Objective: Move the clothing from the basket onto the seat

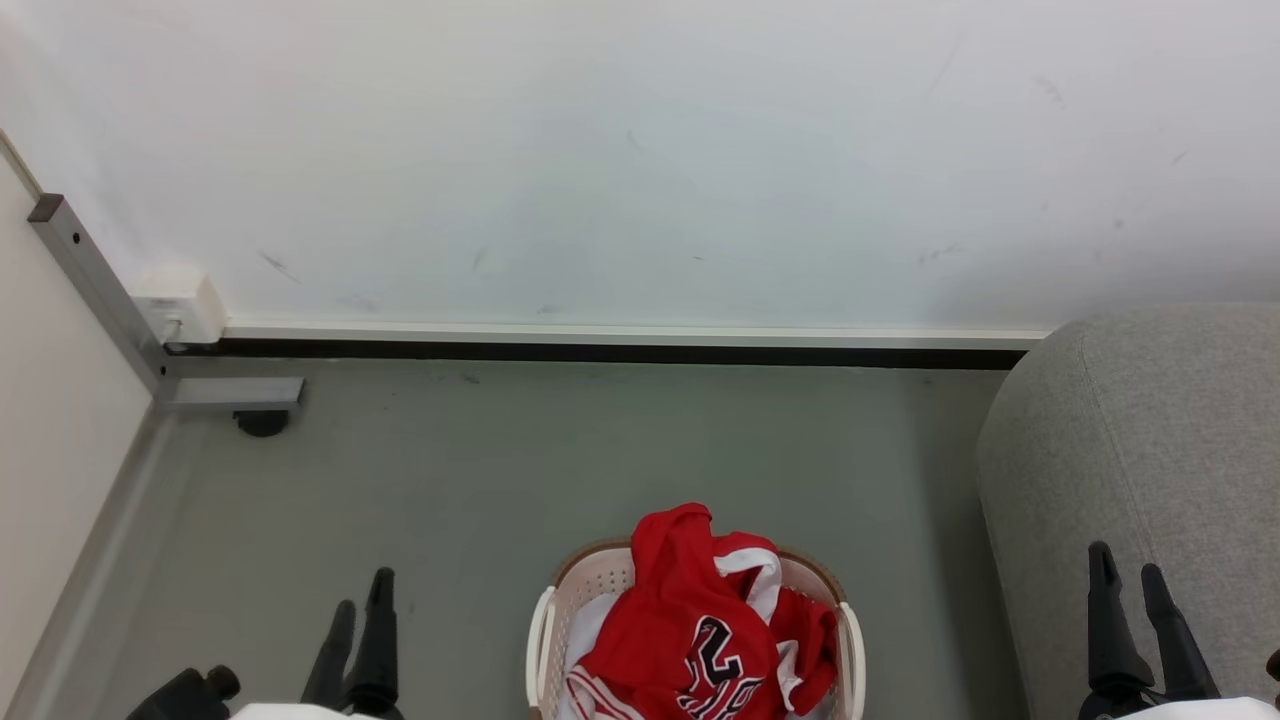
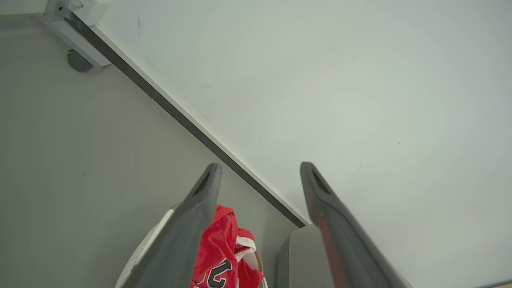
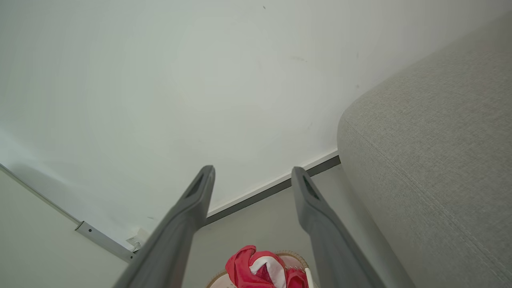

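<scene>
The left gripper (image 1: 364,590) sits to the left of the basket (image 1: 600,578), well apart from it. Its two long dark fingers point forward, away from the robot. In the left wrist view the left gripper (image 2: 260,166) has its fingers spread, with nothing between them. The right gripper (image 1: 1126,558) sits to the right of the basket, farther from it than the left one. Its fingers also point forward. In the right wrist view the right gripper (image 3: 253,169) is likewise spread and empty. A pale forearm (image 1: 1190,708) shows just behind the right gripper.
</scene>
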You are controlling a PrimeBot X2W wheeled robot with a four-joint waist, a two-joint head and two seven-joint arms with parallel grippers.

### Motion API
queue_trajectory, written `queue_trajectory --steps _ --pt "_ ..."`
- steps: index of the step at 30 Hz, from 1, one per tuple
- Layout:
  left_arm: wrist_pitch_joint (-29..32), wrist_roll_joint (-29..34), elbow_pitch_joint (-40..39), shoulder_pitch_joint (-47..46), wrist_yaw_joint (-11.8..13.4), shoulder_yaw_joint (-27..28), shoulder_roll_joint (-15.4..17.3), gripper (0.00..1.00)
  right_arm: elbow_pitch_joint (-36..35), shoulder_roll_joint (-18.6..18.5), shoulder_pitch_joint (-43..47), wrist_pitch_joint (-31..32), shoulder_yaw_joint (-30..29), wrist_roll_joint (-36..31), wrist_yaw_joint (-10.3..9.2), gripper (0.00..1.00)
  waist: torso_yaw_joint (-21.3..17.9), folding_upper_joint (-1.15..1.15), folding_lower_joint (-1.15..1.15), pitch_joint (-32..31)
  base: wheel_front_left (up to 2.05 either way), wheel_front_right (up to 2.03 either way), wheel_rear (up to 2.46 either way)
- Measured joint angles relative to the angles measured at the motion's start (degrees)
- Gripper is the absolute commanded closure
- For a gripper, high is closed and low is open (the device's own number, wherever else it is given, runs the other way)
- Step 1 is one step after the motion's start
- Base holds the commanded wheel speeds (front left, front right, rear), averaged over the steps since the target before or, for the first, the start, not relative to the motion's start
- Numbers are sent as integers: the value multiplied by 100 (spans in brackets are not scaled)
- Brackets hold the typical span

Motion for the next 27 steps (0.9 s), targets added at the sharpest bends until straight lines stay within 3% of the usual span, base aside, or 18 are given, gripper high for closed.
queue_trajectory --steps 27 --pt "-407 2195 -224 114 1 -102 12 0 -11 -22 121 -405 -120 -1762 0 0 -6 0 0 -28 0 0 0"
